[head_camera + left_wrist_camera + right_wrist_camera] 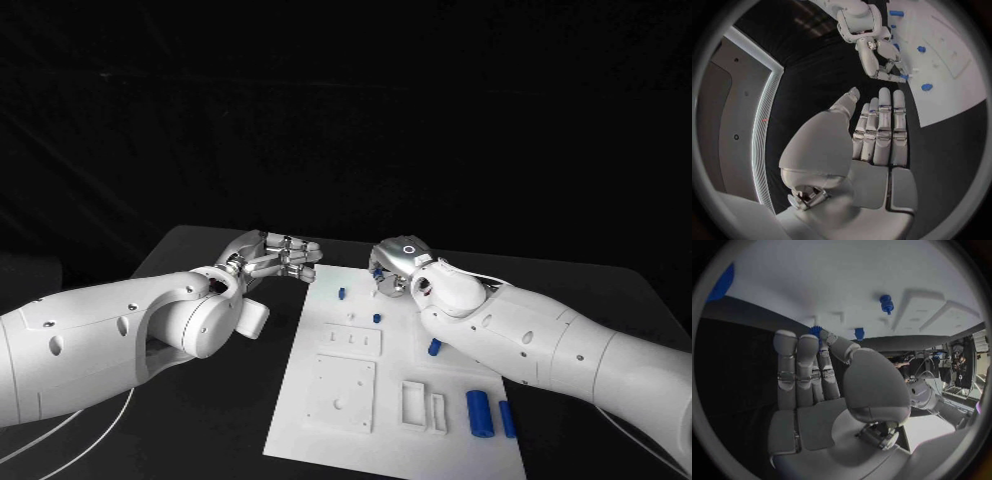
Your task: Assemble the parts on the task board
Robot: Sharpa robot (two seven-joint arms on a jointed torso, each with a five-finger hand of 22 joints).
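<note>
The white task board [339,400] lies in the middle of the black table. Small blue parts stand on it: one peg [342,294] near the far edge, another [376,318] beside a recess, a third [434,347] by my right forearm. Two blue cylinders [480,413] lie at the board's near right. My right hand [397,262] hovers over the board's far edge and pinches a small blue part [815,331] between thumb and fingertips; the same part [904,76] shows at its fingertips. My left hand [274,255] is just off the board's far left corner, its fingers [882,125] straight and holding nothing.
Rectangular recesses [415,402] and a raised square plate [343,385] occupy the board's near half. Bare black table [202,250] surrounds the board on the left and far side. The two hands are close together, a short gap apart.
</note>
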